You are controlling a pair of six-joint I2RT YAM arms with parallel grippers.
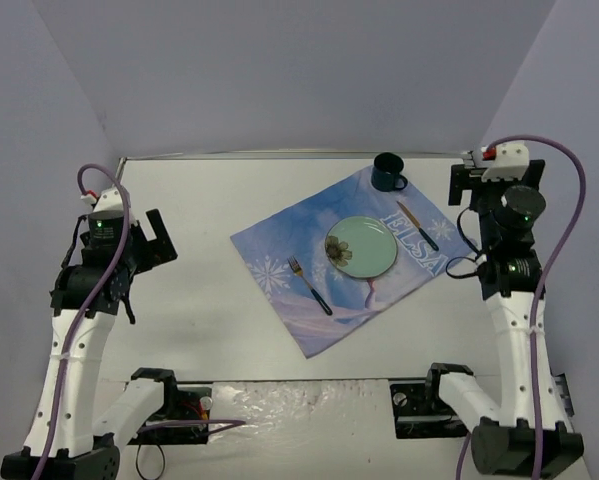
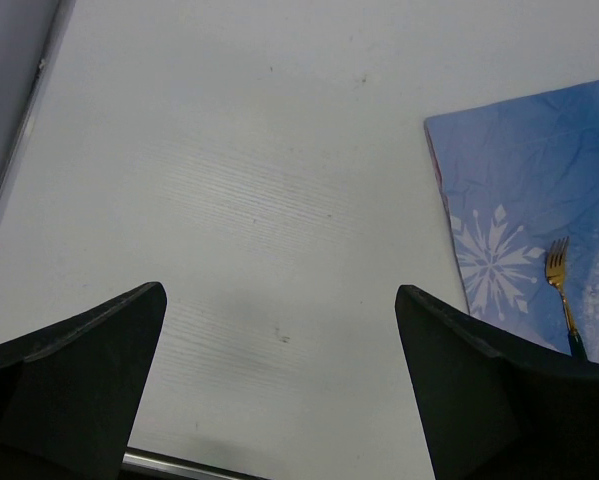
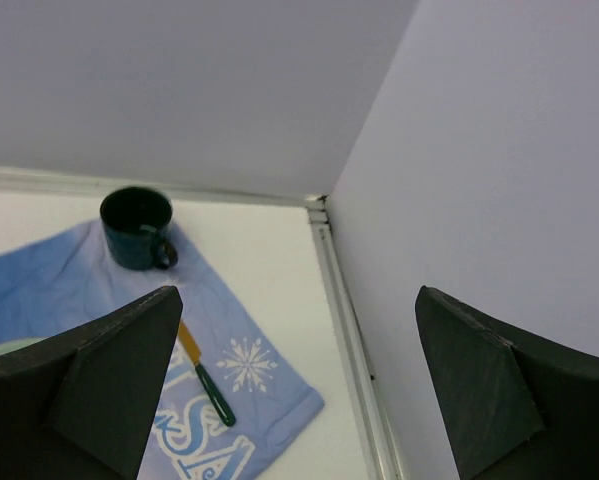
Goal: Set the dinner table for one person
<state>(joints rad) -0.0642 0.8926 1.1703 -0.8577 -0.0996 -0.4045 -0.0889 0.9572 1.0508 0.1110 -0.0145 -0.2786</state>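
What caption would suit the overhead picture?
Fork, green plate and knife on a blue Elsa cloth, dark mug at its far corner.

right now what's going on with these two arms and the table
A one-person setting is laid out on the white table. On a blue cloth sits a green plate, with a fork to its left, a knife to its right and a dark mug on the far corner. Neither arm is handling anything: the left gripper is open over bare table left of the cloth, and the right gripper is open by the table's right edge.
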